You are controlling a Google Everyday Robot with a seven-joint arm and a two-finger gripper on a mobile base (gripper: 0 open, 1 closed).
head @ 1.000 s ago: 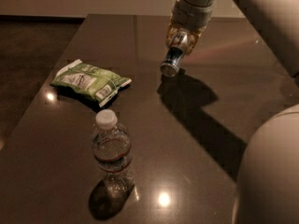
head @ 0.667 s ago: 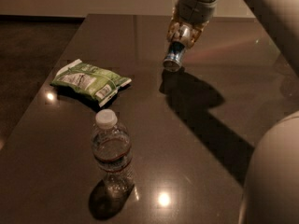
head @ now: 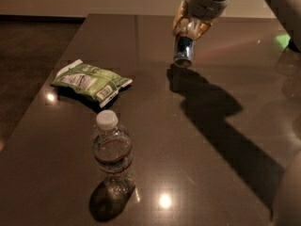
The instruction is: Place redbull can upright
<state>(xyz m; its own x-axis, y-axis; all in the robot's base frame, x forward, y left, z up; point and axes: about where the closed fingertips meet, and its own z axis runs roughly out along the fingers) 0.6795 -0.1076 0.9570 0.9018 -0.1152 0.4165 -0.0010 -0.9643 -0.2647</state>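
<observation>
Silver-blue redbull can (head: pixel 183 51) in end effector (head: pixel 191 28) over table (head: pixel 221 173), one bottle (head: pixel 113 158), one bag (head: pixel 91 81)

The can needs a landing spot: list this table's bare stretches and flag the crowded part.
The pincer holds the redbull can over the far middle of the table. Bare: the wide stretch right of the water bottle, and the strip between the green snack bag and the can. Crowded: the left side, where bag and bottle sit close.

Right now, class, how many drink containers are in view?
2: the redbull can in the gripper at the far side of the table; the water bottle standing near the front.
</observation>
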